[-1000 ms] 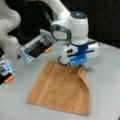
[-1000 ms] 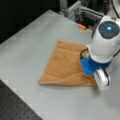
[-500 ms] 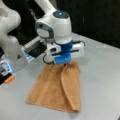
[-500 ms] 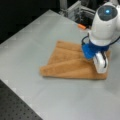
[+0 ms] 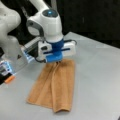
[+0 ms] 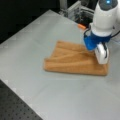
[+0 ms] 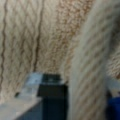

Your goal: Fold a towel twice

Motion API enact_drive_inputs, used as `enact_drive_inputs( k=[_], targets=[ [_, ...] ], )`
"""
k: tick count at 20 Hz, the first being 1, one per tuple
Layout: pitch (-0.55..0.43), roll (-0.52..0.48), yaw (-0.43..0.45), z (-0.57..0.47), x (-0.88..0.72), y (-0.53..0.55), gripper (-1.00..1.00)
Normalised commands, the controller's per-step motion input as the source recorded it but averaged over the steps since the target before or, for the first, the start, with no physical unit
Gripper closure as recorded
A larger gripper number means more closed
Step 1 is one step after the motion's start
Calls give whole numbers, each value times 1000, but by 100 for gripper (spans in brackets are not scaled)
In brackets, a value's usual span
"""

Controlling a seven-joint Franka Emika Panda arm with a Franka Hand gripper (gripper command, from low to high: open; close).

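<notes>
Gripping towel (image 5: pixel 56 85) edge, end effector (image 5: pixel 57 62) lifting fold

The white Franka arm reaches steeply down in both front views, its blue-and-white wrist low above the table. The gripper (image 5: pixel 58 62) points downward, its fingers pinched closed on a raised fold of the towel (image 5: pixel 56 86); one dark finger (image 7: pixel 51 97) shows in the wrist view.

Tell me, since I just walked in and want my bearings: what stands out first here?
The orange-brown towel lies partly folded on the grey table, one side doubled over toward a front view's left. The white and blue gripper sits at the towel's far edge, holding a raised pleat of cloth. In the wrist view, towel fills nearly everything.
</notes>
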Motion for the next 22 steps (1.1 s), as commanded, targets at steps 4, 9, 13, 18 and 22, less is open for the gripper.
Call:
enact_drive_inputs(
  k=[4,9,13,18,22],
  targets=[
    [5,144,-70,-64,-380,71,100],
    [38,168,-28,-58,-393,57,100],
    [-13,143,-44,-111,-466,80,100],
    [-81,111,-21,-192,-561,71,100],
    [-118,96,-41,-158,-545,81,100]
  ],
)
